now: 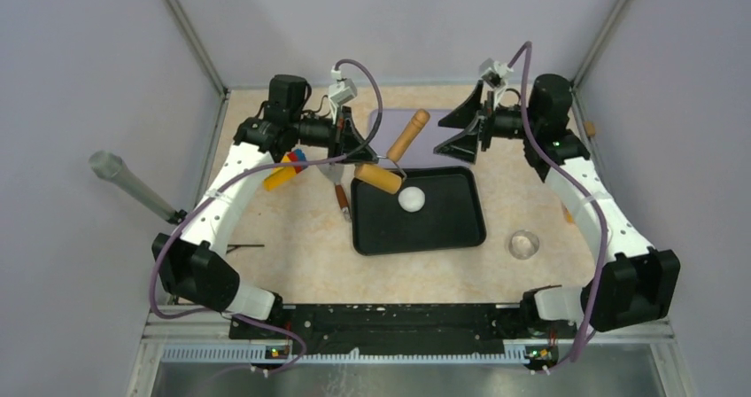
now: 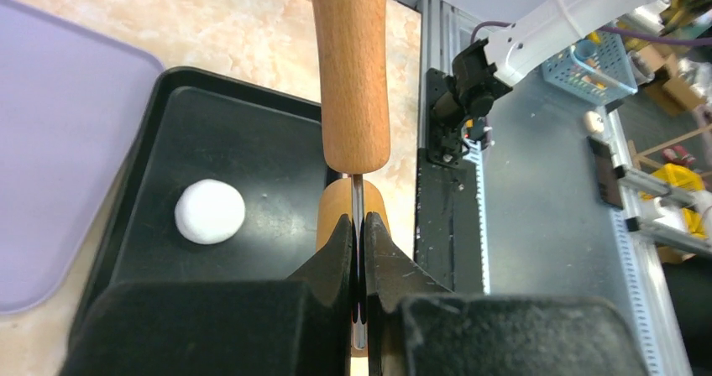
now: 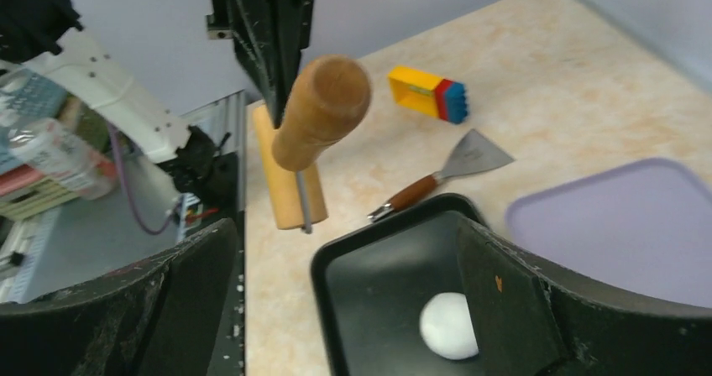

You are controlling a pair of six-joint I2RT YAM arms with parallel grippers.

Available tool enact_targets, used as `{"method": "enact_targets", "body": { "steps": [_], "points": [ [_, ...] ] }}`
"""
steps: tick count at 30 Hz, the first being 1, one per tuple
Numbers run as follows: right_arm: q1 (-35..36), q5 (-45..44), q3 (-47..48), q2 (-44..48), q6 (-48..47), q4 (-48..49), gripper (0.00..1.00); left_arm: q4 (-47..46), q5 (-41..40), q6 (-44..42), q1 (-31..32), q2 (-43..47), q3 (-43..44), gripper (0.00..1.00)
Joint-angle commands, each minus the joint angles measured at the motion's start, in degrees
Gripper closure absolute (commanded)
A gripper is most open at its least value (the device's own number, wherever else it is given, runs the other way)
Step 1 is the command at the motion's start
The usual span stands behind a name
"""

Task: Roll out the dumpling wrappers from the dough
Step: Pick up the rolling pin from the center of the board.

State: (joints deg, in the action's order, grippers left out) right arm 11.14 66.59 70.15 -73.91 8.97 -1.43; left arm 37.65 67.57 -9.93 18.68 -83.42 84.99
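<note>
Dough point(image 1: 411, 198) (smooth white ball) sits on shallow black rectangular tray point(image 1: 443, 229).

I see the tray point(image 1: 416, 233) at the middle of the table point(image 1: 301, 255), with the dough point(image 1: 411, 199) in it toward its far side. The mat point(image 1: 394, 122) lies just behind the tray. The rolling pin point(image 1: 407, 136) is over the tray's far left corner; I can't tell whether it touches the rim. The scraper point(image 1: 341, 198) lies just left of the tray, the toy block point(image 3: 420, 91) further left, and the small dish point(image 1: 523, 243) is right of the tray.
</note>
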Motion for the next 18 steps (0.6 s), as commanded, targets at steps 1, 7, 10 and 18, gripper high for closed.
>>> {"method": "enact_targets", "body": {
  "steps": [1,7,10,18],
  "points": [
    [4.4,6.3,-0.2,0.0,0.8,5.1,0.03,-16.0,4.5,12.3,0.2,1.0,-4.6,1.00],
    [9.1,4.1,-1.5,-3.0,3.8,10.3,0.04,-17.2,3.8,13.0,2.4,1.2,-5.5,1.00],
    [9.7,2.5,-2.6,-4.2,5.9,13.2,0.04,-17.9,4.4,13.3,2.8,1.5,-6.2,1.00],
    [10.6,3.3,-2.5,-7.4,7.6,14.7,0.10,-18.5,4.5,13.6,4.4,1.4,-6.8,1.00]
  ]
}}
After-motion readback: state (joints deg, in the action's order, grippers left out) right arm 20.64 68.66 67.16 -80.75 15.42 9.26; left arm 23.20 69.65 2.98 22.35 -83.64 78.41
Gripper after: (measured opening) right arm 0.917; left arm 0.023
